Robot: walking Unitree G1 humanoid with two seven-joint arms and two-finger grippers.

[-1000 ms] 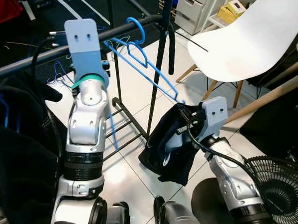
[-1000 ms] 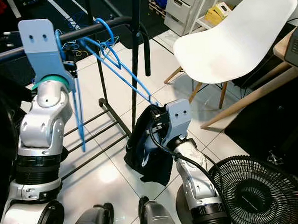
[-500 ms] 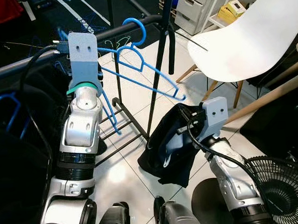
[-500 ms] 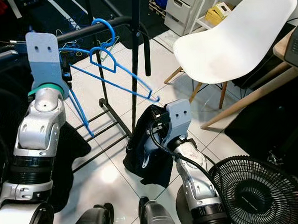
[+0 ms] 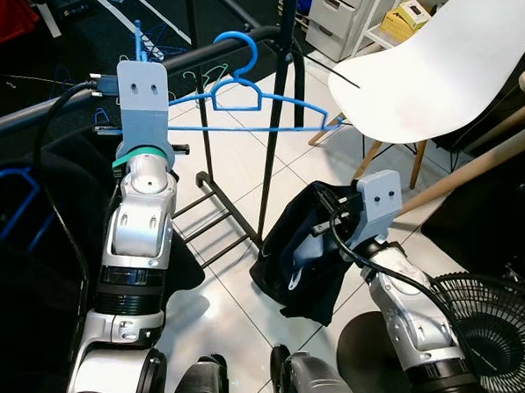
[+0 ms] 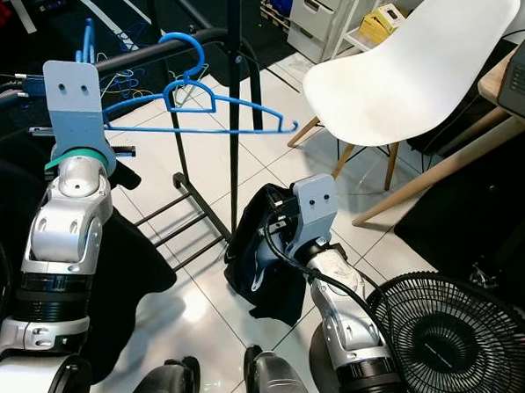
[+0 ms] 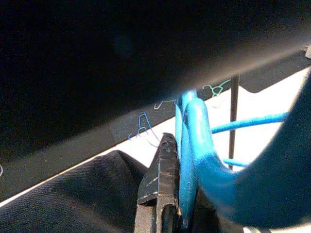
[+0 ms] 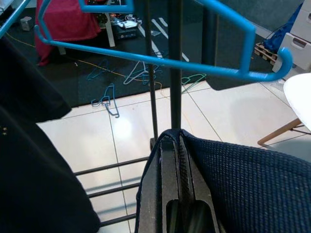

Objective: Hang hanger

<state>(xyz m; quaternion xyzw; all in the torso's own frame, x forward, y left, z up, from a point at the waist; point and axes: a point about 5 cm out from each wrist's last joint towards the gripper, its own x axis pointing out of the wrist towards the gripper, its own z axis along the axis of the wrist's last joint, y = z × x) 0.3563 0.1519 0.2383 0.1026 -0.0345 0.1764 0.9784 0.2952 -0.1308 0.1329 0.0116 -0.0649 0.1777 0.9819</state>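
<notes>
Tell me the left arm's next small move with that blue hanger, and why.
Probably keep the left gripper shut and ease its hanger onto the rail. One blue hanger has its hook over the black rail and sits about level, while the fingers pinch another one. The right gripper is shut on the dark garment, apart from the rail.

The left gripper (image 7: 167, 194) hides behind its grey wrist plate in the head views, and the blue hanger (image 5: 240, 110) disappears behind it too. The right gripper (image 8: 177, 170) fingertips are buried in dark cloth (image 5: 301, 256), while the fan (image 5: 490, 334) is cut by the frame edge
</notes>
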